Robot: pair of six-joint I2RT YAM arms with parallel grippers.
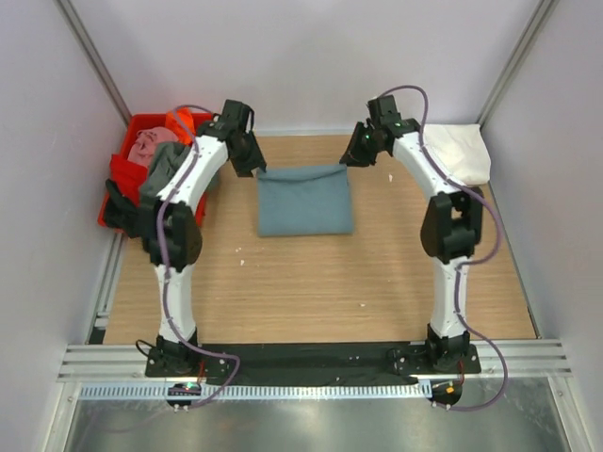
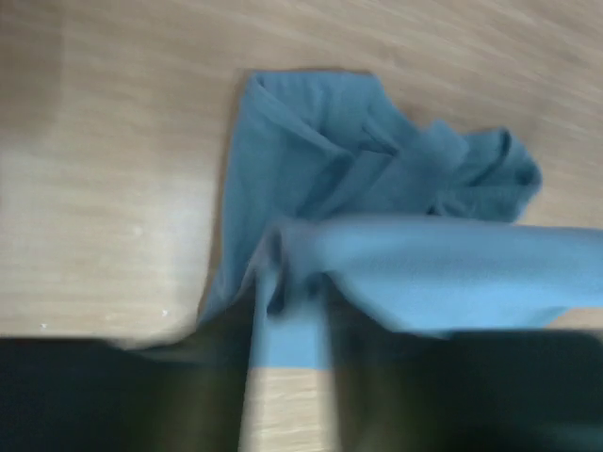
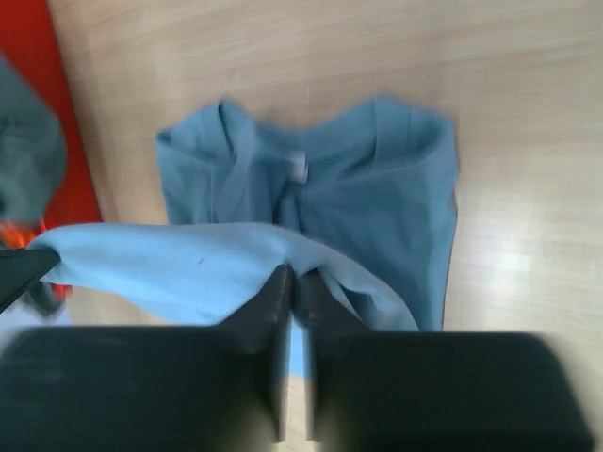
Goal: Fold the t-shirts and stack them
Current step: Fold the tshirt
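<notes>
Teal-blue soft cloth t-shirt [image 1: 304, 200]: right gripper [image 3: 294, 280] pinches its lifted edge, left gripper [image 2: 290, 311] pinches it too; we should lower both corners evenly, then release together.

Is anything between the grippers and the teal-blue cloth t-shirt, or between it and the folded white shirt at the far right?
Nothing visible. The left gripper and right gripper pinch the far edge of the teal-blue cloth t-shirt in their jaws. Between it and the folded white shirt only the right arm crosses bare wooden tabletop.
</notes>
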